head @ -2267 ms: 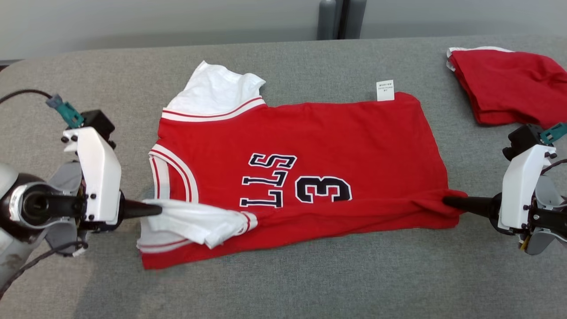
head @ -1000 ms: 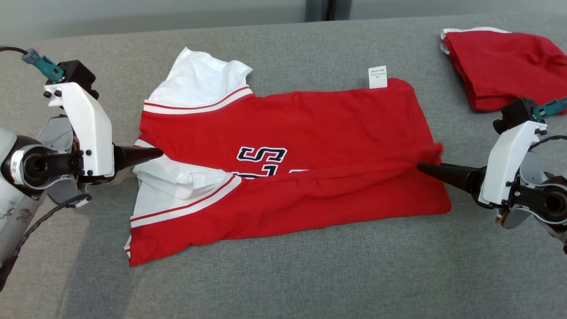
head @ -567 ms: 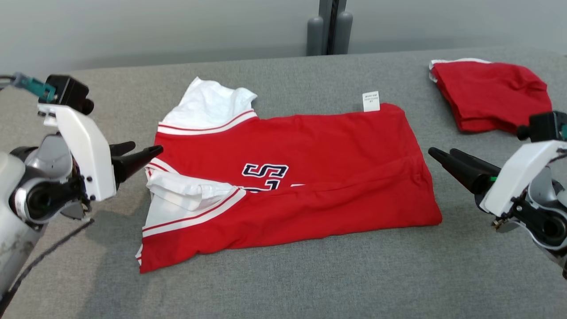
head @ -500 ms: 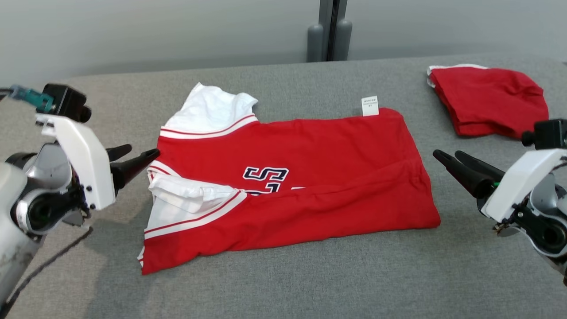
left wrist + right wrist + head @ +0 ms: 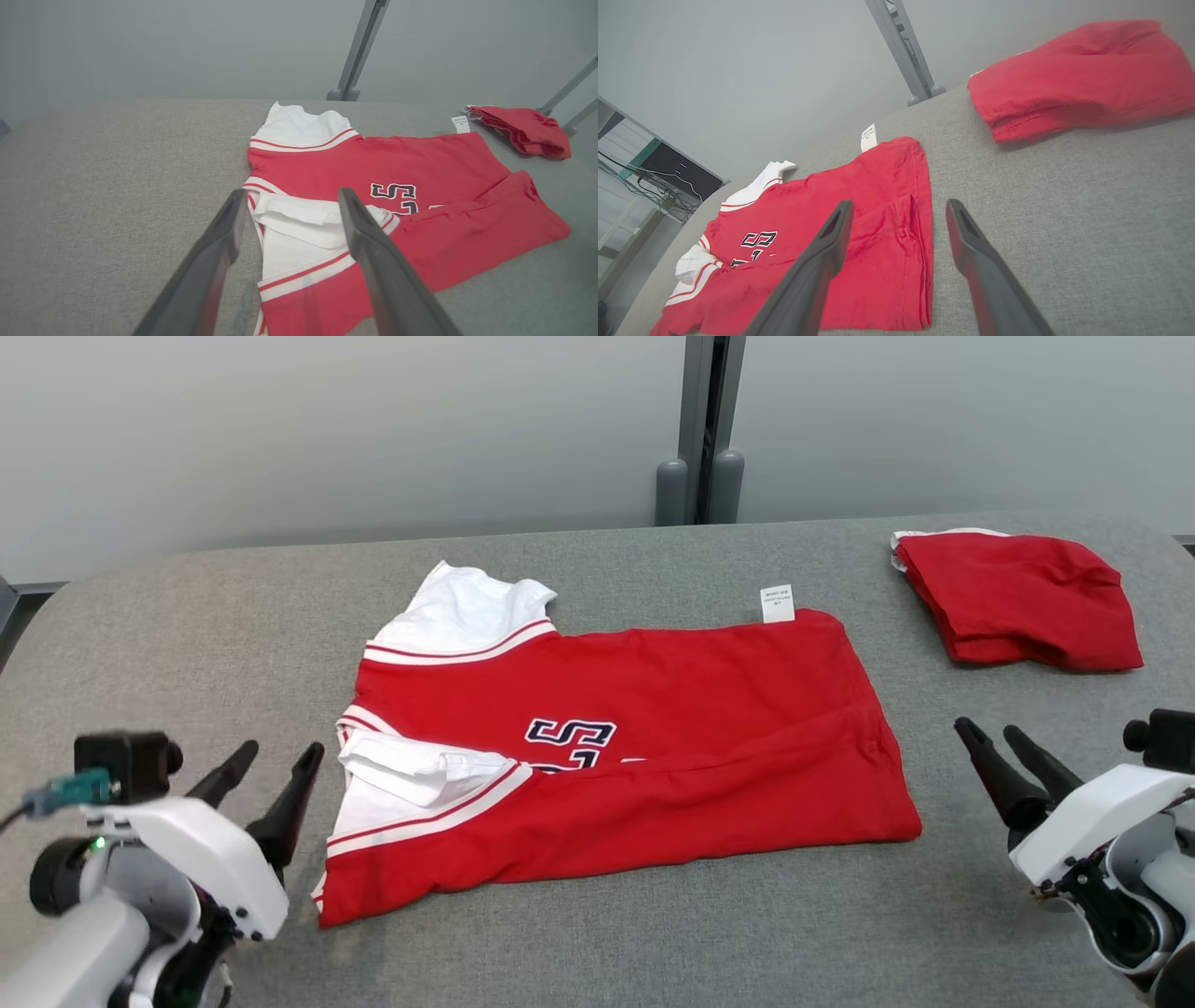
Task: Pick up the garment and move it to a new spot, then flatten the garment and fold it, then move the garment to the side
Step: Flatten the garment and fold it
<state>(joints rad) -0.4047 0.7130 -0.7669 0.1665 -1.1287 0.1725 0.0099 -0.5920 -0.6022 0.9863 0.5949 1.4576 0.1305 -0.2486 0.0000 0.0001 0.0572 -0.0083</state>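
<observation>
Shirt (image 5: 635, 747) at mid-table, laid sideways: collar end toward the left edge of the table (image 5: 653, 943), hem toward the right edge, label (image 5: 777, 604) at the far hem corner. The near long side is turned up over the body, its crease cutting across the lettering, and the near sleeve (image 5: 411, 775) lies bunched inside the fold, so one lengthwise fold appears made. Left gripper (image 5: 283, 748) stands just off the collar end, fingers spread and empty. Right gripper (image 5: 986, 728) stands just off the hem, likewise spread and empty. Each flanks one end of the crease, clear of the cloth, probably so the near folded edge can be taken next. Red pile (image 5: 1018, 597) sits folded at the far right corner, well apart.
</observation>
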